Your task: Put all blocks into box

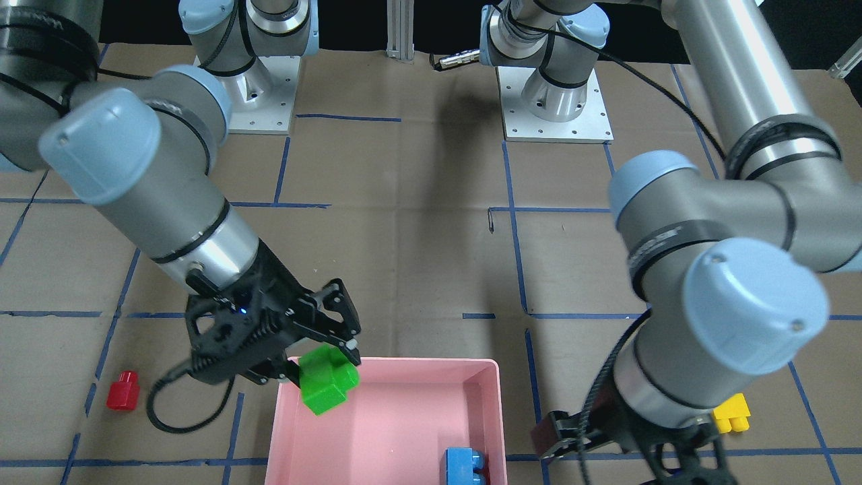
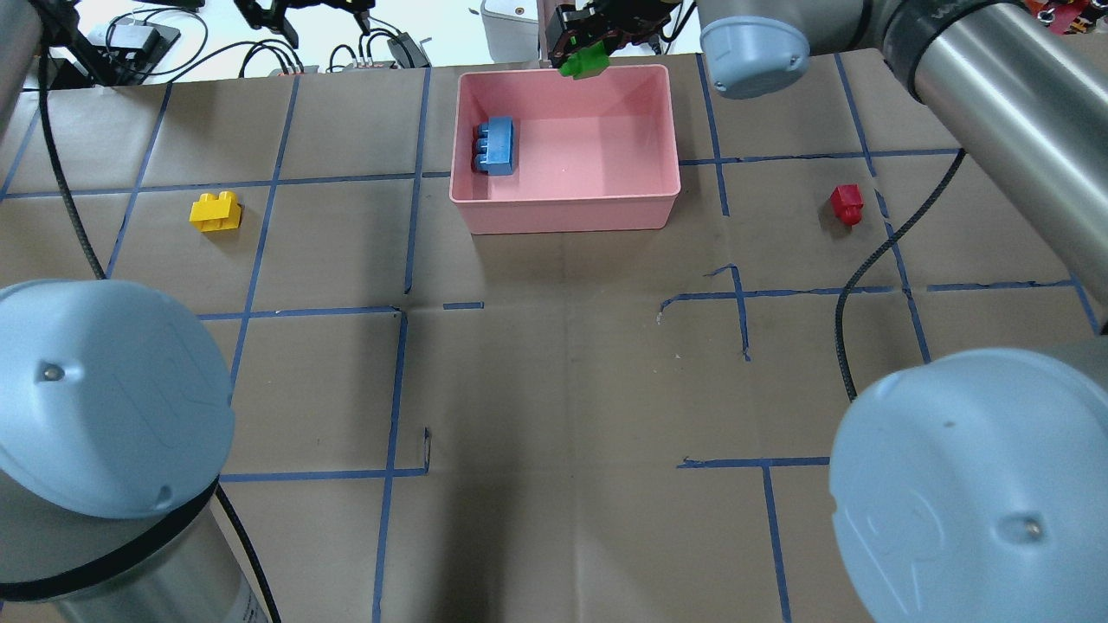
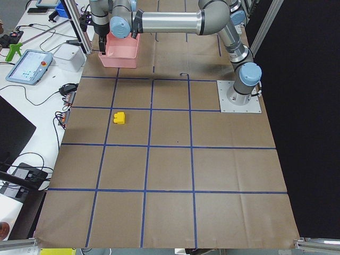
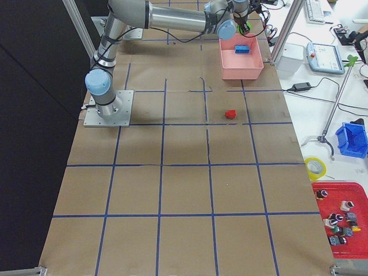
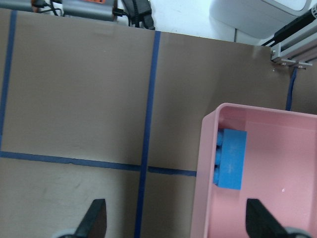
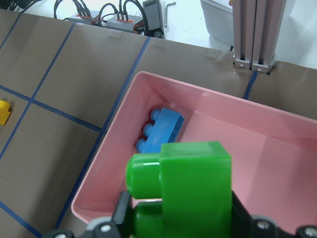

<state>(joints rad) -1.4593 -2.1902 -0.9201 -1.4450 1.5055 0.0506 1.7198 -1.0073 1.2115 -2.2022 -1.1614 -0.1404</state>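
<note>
My right gripper (image 1: pixel 322 364) is shut on the green brick (image 1: pixel 328 378) and holds it above the far edge of the pink box (image 2: pixel 563 212). The right wrist view shows the green brick (image 6: pixel 188 188) over the box's inside. The blue brick (image 2: pixel 496 145) lies inside the box at its left end. My left gripper (image 5: pixel 178 218) is open and empty, hovering just left of the box (image 5: pixel 203 198). The yellow brick (image 2: pixel 215 210) lies on the table left of the box. The red brick (image 2: pixel 847 204) lies on the table to its right.
Brown paper with blue tape lines covers the table (image 2: pixel 554 389). A black cable (image 2: pixel 866 277) hangs from the right arm near the red brick. Electronics and cables (image 2: pixel 372 48) sit beyond the table's far edge. An aluminium post (image 6: pixel 253 34) stands behind the box.
</note>
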